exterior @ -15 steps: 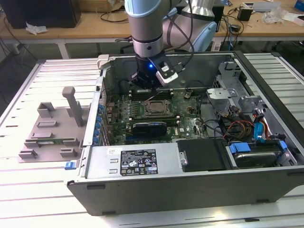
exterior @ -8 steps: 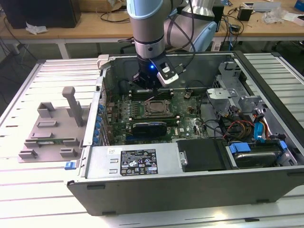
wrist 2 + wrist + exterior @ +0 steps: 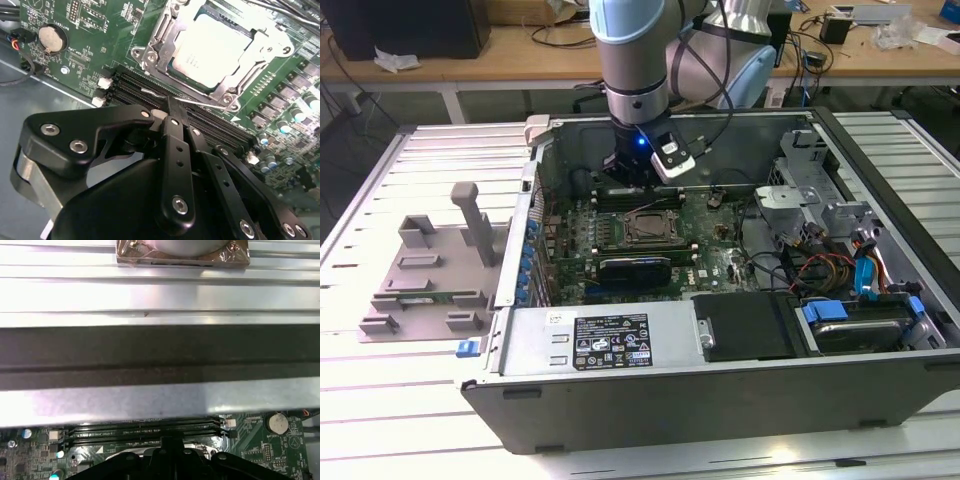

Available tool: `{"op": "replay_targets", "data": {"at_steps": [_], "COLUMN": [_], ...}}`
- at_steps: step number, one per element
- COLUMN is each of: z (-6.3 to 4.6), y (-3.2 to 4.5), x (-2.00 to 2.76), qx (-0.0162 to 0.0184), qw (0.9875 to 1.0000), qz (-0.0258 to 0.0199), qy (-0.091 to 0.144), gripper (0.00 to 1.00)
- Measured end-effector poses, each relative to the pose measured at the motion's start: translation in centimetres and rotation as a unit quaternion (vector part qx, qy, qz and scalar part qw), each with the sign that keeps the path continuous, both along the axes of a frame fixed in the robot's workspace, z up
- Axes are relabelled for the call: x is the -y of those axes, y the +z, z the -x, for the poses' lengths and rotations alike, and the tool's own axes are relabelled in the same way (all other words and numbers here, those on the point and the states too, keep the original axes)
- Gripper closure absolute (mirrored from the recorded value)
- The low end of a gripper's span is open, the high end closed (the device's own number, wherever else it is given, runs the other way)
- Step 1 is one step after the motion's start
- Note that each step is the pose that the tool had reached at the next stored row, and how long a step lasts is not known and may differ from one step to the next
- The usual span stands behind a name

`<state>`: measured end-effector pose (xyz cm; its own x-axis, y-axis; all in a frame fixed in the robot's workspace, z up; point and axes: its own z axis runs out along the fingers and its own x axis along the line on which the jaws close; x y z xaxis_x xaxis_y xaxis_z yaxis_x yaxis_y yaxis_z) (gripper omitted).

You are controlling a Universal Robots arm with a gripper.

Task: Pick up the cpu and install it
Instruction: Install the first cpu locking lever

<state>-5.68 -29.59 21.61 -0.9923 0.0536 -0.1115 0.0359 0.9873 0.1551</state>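
Pincer (image 3: 172,107) tips' gap indiscernible

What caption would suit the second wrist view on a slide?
The gripper, fingers together, hangs over the memory slots beside the cpu lying in its socket.

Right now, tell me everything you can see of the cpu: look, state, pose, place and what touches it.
The cpu is a thin square chip with a flat, silvery-white metal top that glares under the light in the second wrist view. It lies flat in the socket, inside the silver metal retention frame on the green motherboard, beside the black memory slots. In the exterior view it sits mid-board inside the open computer case. The gripper is close to it, over the slots, not touching it.
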Motion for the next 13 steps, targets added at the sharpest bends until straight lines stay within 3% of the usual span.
{"op": "replay_targets", "data": {"at_steps": [2,6,13], "z": [0.01,0.03,0.73], "y": [-0.36,-0.50,-0.97], "x": [0.00,0.00,-0.09], "qx": [0.0101,0.0101,0.0102], "qw": [0.9999,0.9999,0.9995], "qz": [0.0000,0.0020,0.0105], "qy": [0.000,-0.006,-0.026], "gripper": [0.89,0.89,0.89]}}
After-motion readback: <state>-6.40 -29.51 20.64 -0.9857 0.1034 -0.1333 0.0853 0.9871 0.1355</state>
